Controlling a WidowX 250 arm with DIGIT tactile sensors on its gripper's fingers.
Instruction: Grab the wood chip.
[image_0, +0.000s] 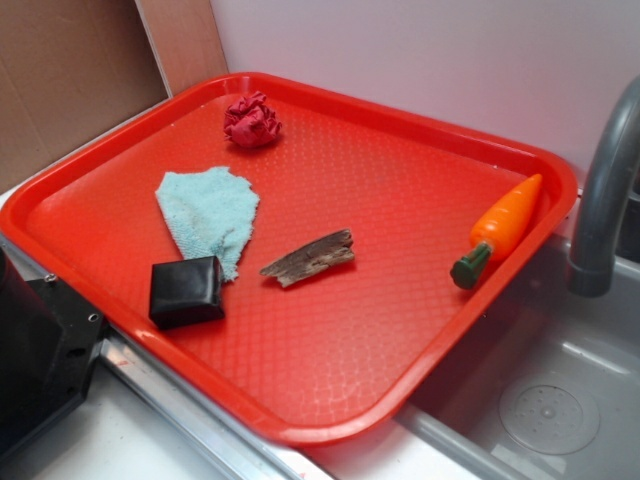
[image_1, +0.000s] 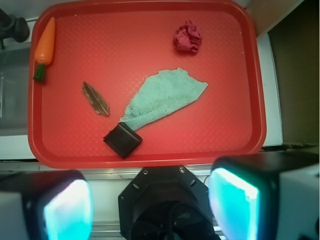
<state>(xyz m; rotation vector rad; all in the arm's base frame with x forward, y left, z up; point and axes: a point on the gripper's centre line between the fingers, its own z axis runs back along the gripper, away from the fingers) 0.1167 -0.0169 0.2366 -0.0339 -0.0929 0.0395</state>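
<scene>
Pincer (image_1: 150, 205) open, empty, fingers spread wide, high above the red tray's (image_1: 150, 155) near edge. Wood chip (image_1: 95, 98) lies flat mid-tray, apart from black block (image_1: 122, 140) and teal cloth (image_1: 162, 97). Toy carrot (image_1: 44, 45) by far rim, crumpled red rag (image_1: 188, 37) in corner.

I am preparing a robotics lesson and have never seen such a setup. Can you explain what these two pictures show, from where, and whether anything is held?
It is a robot arm. One picture looks from the side; the other looks down from the arm's wrist, its open pincer holding nothing. A red tray beside a sink carries the wood chip, a black block touching a light blue cloth, a crumpled red cloth and a toy carrot.
</scene>
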